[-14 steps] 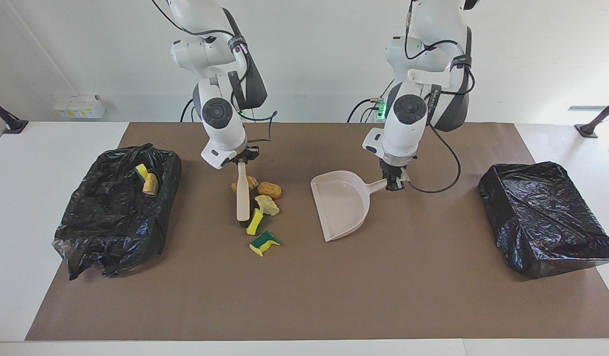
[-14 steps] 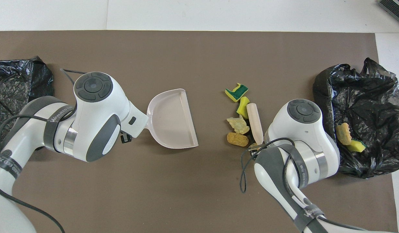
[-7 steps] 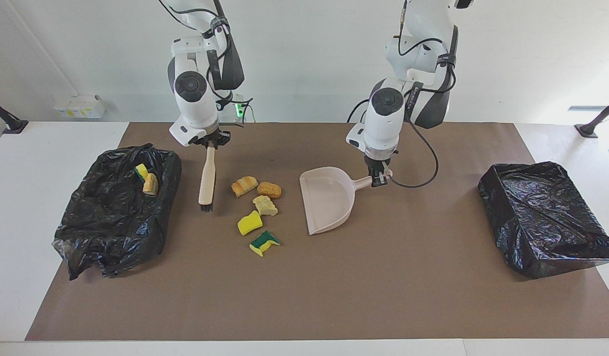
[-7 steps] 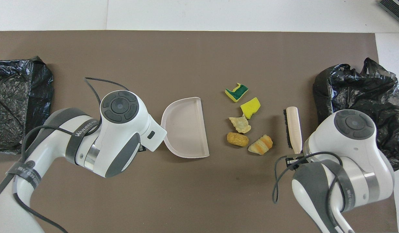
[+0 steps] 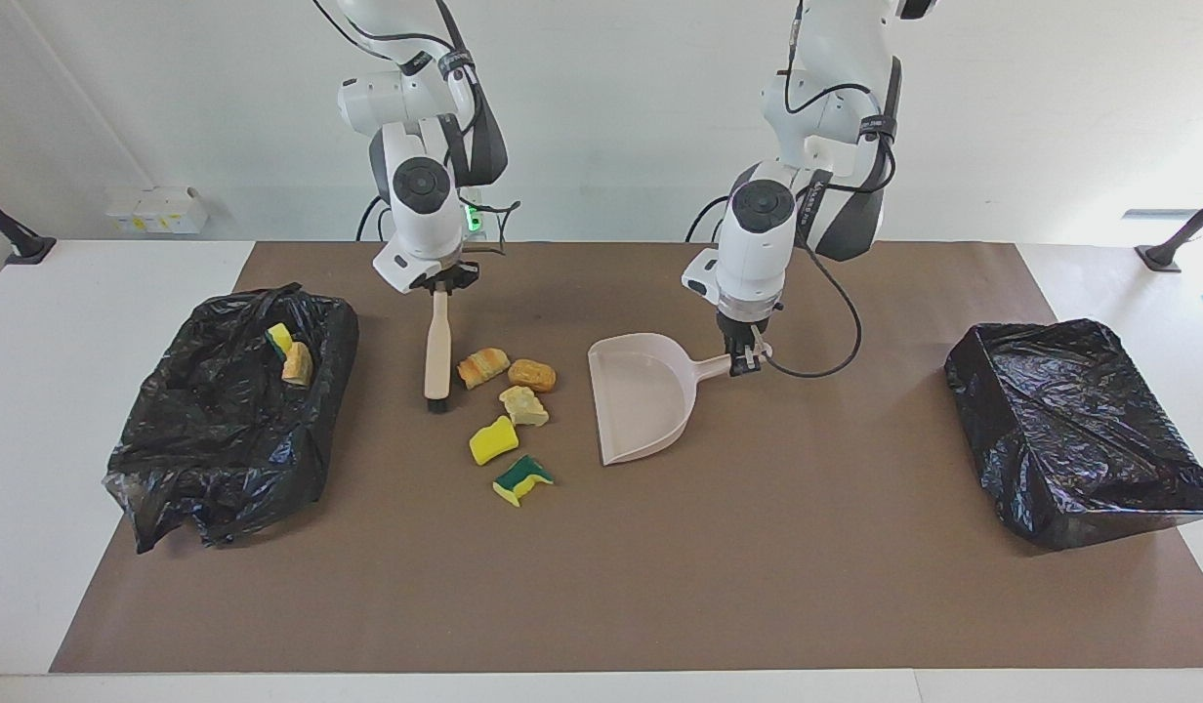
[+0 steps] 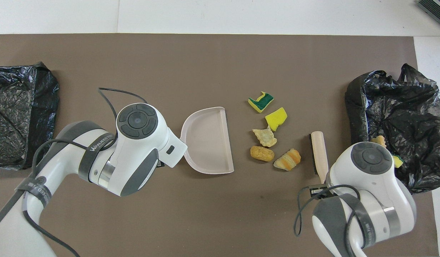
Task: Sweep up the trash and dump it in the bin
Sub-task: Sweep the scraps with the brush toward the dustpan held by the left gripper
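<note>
surface: brown mat on a white table, plain white wall at the robots' end.
bins: two black-bagged bins, bin at right arm's end and bin at left arm's end; the first has two scraps in it, the second looks empty as far as shows.
trash: five loose pieces on the mat between brush and dustpan: striped bread chunk, orange chunk, pale chunk, yellow sponge, yellow-green sponge, the last lying farthest from the robots.
right gripper: right gripper pinched on top of the brush handle; brush is held about level, bristles at the mat, just beside the bread chunk, on the side toward the right arm's end.
left gripper: left gripper pinched on the handle of the beige dustpan; pan low at the mat, open mouth facing the pile, near it but not touching.
step: sweep set-up, my read; brush on one side of the pile, pan on the other, nothing in the pan yet.
next move needs: brush pushed across toward the pan mouth, pan lip flat on the mat and held steady; the two sponges lie off the brush's line, so likely a second pass or a longer stroke.
writing: grey band on the left arm carries white lettering, not legible enough to quote; nothing else readable.
</note>
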